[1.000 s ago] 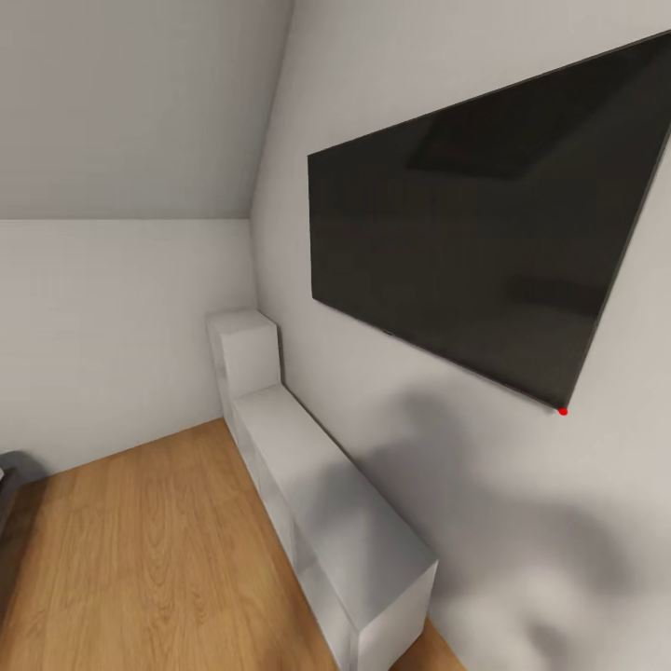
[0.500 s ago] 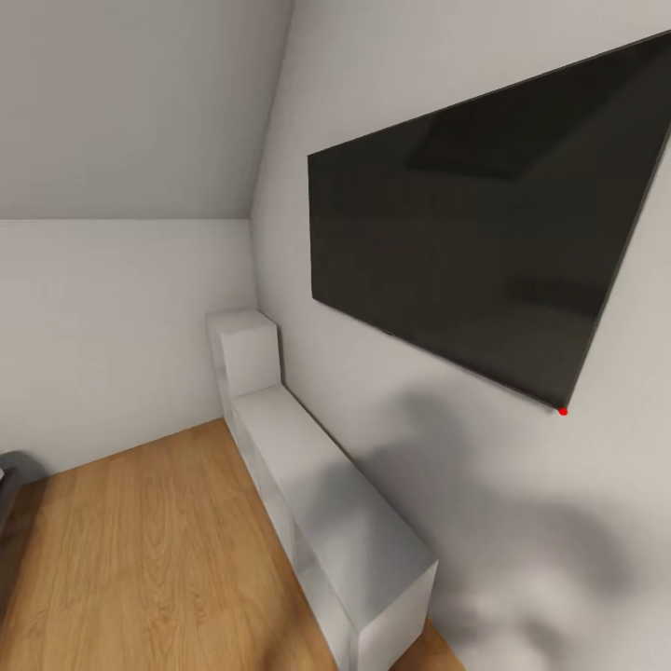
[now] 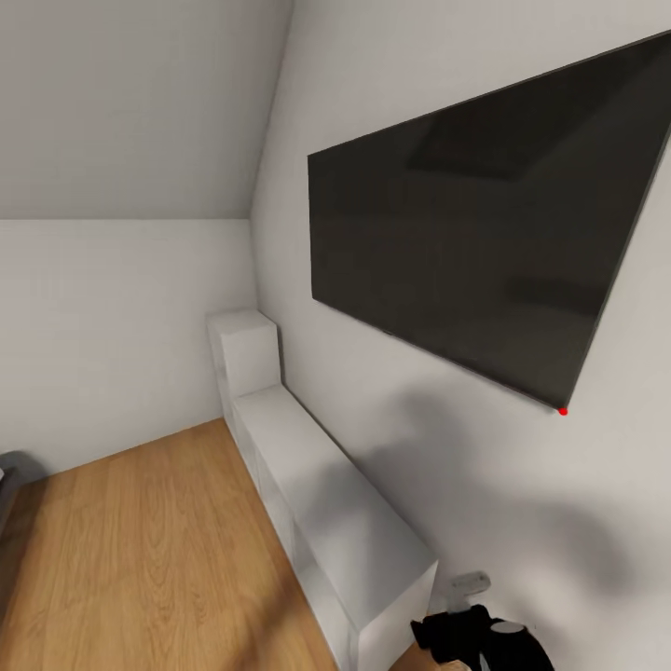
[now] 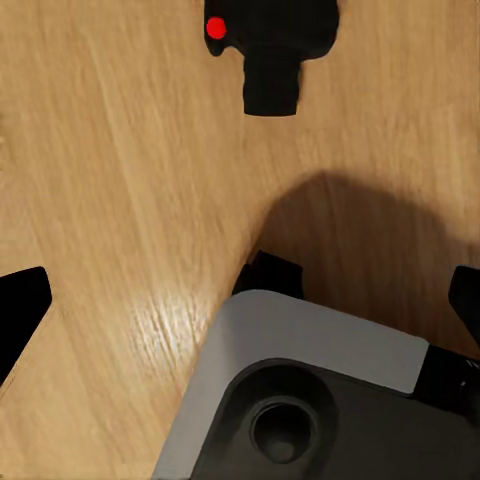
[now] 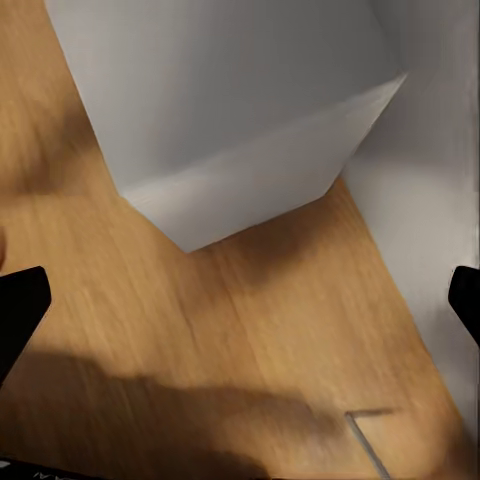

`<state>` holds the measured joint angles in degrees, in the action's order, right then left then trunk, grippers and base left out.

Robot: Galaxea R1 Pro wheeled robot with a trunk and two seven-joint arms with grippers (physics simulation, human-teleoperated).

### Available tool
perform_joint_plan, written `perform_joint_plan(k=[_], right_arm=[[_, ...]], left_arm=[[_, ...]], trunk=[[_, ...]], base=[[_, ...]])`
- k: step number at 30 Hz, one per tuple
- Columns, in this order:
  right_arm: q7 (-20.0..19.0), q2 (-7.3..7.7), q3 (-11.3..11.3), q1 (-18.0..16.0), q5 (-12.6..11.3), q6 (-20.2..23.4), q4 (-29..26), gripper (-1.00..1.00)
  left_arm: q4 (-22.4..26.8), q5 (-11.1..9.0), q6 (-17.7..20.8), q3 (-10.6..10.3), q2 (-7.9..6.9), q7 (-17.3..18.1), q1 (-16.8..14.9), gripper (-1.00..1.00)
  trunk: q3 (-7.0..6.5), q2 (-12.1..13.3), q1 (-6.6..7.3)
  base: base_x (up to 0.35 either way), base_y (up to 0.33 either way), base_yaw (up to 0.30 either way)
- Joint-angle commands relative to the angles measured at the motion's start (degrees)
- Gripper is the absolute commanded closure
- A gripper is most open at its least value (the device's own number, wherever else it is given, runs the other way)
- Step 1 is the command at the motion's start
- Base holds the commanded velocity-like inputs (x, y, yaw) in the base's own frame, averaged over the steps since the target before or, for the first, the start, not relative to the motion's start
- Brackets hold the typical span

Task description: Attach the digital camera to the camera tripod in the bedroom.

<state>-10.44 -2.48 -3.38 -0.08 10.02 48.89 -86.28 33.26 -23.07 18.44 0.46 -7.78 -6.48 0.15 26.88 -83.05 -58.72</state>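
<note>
Where the light wood plank floor (image 4: 110, 180) is seen from the left wrist view, the small black digital camera (image 4: 275, 45) with a red dot on its top is found lying on it, well apart from the left gripper (image 4: 240, 300), whose black fingertips (image 4: 20, 310) are spread wide at both edges with nothing between them. A grey and black part of the robot's body (image 4: 320, 400) is seen below this gripper. The right gripper (image 5: 240, 300) is also held spread, empty, over the floor near the end of the long low white cabinet (image 3: 326, 503). Farther away, a large black flat screen (image 3: 485, 233) is mounted on the pale grey wall (image 3: 373, 75) above the cabinet.
</note>
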Motion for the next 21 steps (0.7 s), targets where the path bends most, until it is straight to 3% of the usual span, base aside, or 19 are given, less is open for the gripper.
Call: perform_joint_plan(k=[1, 5, 12, 20, 21], right_arm=[[-0.52, -0.01, 0.21, -0.01, 0.6, 0.74, -0.86, -1.0], [-0.66, 0.08, 2.44, -0.12, 0.61, 2.09, -3.3, -1.0], [-1.1, 0.82, 6.47, -2.38, 0.54, 2.25, -3.72, -1.0], [-5.28, 4.15, 12.1, -5.47, 0.53, 2.52, -3.79, -1.0], [-9.21, 5.76, 14.47, -7.36, 0.53, 2.75, -3.8, -1.0]], left_arm=[[1.13, -0.63, 1.26, 0.03, -0.33, -0.4, 0.02, -1.0], [8.81, -0.72, 7.27, 1.34, -2.65, -0.67, 0.01, -1.0], [11.71, -0.79, 12.89, 5.6, -3.55, -0.76, -0.52, -1.0], [12.32, -0.76, 15.6, 7.79, -4.11, -0.82, -3.05, -1.0], [12.33, -0.71, 15.96, 8.06, -4.19, -0.85, -4.18, -1.0]], trunk=[[0.05, -0.03, 0.0], [0.05, -0.03, 0.0], [0.05, -0.03, 0.0], [0.05, -0.03, 0.0], [0.05, -0.03, 0.0]], base=[[0.0, 0.0, 0.0], [0.0, 0.0, 0.0], [0.0, 0.0, 0.0], [0.0, 0.0, 0.0], [0.0, 0.0, 0.0]])
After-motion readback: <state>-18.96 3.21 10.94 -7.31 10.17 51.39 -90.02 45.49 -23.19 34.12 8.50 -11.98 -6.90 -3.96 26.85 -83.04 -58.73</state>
